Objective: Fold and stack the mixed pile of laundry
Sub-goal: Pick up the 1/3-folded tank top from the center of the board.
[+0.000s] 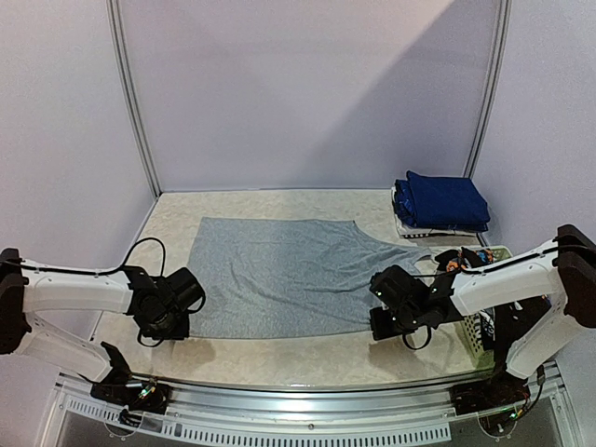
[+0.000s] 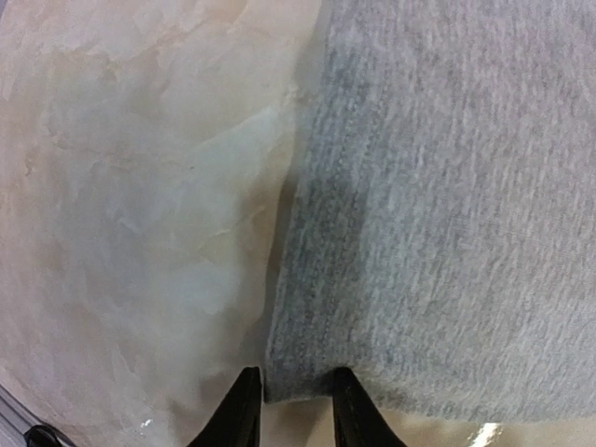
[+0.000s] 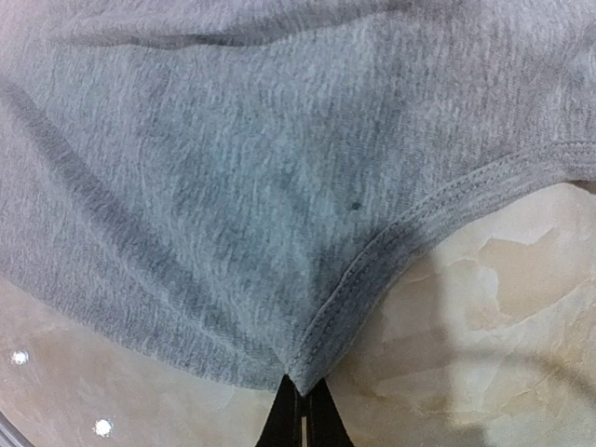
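Observation:
A grey shirt (image 1: 279,275) lies spread flat across the middle of the table. My left gripper (image 1: 179,323) is at its near left corner. In the left wrist view the fingers (image 2: 244,410) stand a little apart on either side of that corner of the shirt (image 2: 447,233), and the left gripper (image 2: 296,389) is open. My right gripper (image 1: 382,315) is at the near right corner. In the right wrist view the right gripper (image 3: 304,396) is shut on the hemmed tip of the shirt (image 3: 233,205).
Folded navy blue pieces (image 1: 442,200) are stacked at the back right of the table. A white lattice basket (image 1: 475,337) stands at the right edge behind my right arm, with printed cloth (image 1: 466,259) showing at its top. Walls close in the table's back and sides.

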You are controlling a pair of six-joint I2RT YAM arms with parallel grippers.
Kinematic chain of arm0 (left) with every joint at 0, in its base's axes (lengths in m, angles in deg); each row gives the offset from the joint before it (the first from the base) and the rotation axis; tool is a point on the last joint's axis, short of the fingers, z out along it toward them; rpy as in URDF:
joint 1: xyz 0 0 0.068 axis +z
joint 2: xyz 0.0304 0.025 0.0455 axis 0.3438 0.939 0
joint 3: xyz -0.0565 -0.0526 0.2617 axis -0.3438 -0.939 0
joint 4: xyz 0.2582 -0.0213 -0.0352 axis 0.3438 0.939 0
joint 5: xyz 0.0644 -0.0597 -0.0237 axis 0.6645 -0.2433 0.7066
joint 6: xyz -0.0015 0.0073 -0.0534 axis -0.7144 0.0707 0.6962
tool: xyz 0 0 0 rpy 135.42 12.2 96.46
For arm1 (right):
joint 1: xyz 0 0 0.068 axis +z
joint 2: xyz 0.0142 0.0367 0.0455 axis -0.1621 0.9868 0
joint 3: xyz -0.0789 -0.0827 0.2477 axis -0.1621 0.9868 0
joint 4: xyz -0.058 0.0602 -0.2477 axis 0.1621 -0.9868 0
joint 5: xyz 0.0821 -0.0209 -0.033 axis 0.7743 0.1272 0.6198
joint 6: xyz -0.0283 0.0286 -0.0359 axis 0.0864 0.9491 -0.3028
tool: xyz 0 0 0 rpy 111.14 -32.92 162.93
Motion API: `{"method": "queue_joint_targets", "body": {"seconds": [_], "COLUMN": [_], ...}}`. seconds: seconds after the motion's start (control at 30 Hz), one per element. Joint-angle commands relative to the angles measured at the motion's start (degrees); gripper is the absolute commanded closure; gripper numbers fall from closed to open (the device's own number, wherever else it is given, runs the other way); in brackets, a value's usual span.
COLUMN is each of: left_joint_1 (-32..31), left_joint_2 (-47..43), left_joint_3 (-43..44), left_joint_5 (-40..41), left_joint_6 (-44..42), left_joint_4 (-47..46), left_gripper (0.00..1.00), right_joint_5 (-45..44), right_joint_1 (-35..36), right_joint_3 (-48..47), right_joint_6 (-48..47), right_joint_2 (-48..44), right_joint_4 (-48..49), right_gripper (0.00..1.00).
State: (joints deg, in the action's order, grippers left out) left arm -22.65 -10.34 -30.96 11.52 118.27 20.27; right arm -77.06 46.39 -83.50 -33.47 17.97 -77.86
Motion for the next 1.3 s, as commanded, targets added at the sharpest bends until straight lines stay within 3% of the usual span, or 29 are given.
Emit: {"method": "queue_joint_targets", "body": {"seconds": [0.0, 0.23, 0.5, 0.77, 1.27], "left_joint_1": [0.8, 0.8, -0.2, -0.8, -1.1], "left_joint_2": [2.1, 2.3, -2.5, -10.3, -17.9], "left_joint_3": [-1.5, -0.6, 2.0, 2.4, 2.9], "left_joint_5": [-0.8, -0.6, -3.8, -7.5, -4.2], "left_joint_6": [0.3, -0.6, -2.8, -4.4, -4.2], "left_joint_4": [-1.7, -1.0, 3.7, 5.5, 6.2], "left_gripper": [0.76, 1.0, 1.0, 1.0, 1.0], "right_joint_5": [0.6, 0.4, 0.6, 2.2, -4.2], "right_joint_1": [-0.5, -0.5, -0.5, -0.5, -0.4], "right_joint_3": [2.4, 2.0, -1.2, -5.5, -13.8], "right_joint_6": [-0.7, -0.6, -1.7, -3.5, -3.0], "right_joint_2": [3.1, 3.0, -0.2, -9.0, -5.7], "right_joint_4": [-4.1, -5.3, -12.8, -23.5, -31.2], "right_gripper": [1.0, 1.0, 1.0, 1.0, 1.0]}}
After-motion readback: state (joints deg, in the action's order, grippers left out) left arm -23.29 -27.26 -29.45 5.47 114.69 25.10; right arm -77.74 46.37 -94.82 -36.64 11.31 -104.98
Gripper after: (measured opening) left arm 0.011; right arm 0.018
